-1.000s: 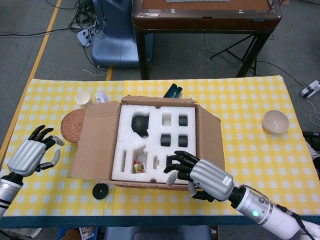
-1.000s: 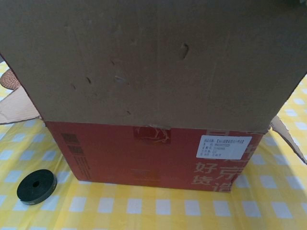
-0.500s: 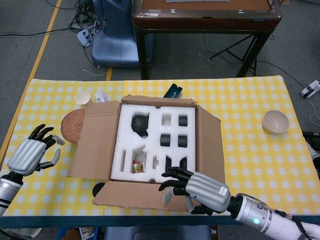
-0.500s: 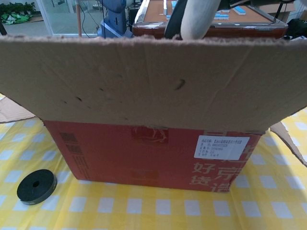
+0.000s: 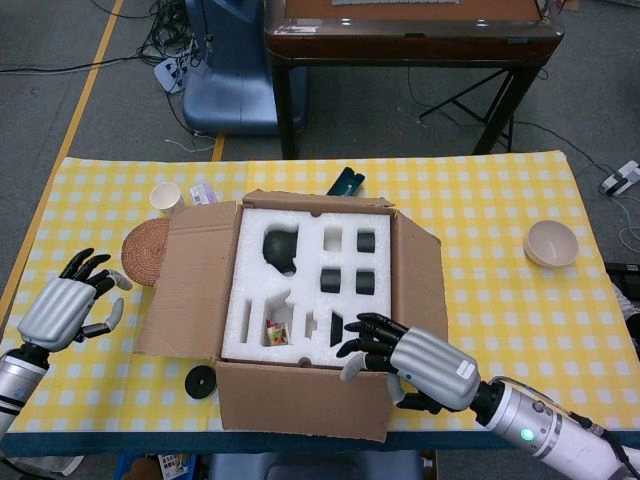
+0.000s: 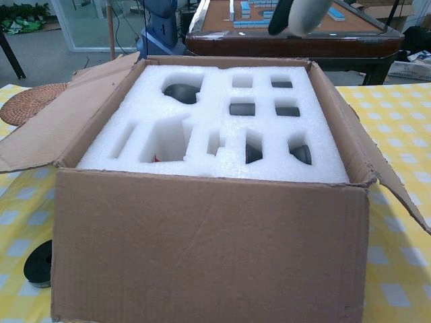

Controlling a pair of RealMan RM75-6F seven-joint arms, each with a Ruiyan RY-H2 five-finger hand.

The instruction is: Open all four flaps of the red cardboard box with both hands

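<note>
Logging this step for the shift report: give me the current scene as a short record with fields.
box: red cardboard box on the checked table, top open
flaps: all four folded outward; front flap hangs down over the front
contents: white foam insert with dark parts in its cutouts
left hand: left of the box, holds nothing, fingers apart
right hand: over the box's front right corner, fingers spread, holds nothing
nearby: black disc, woven mat, paper cup, bowl
</note>
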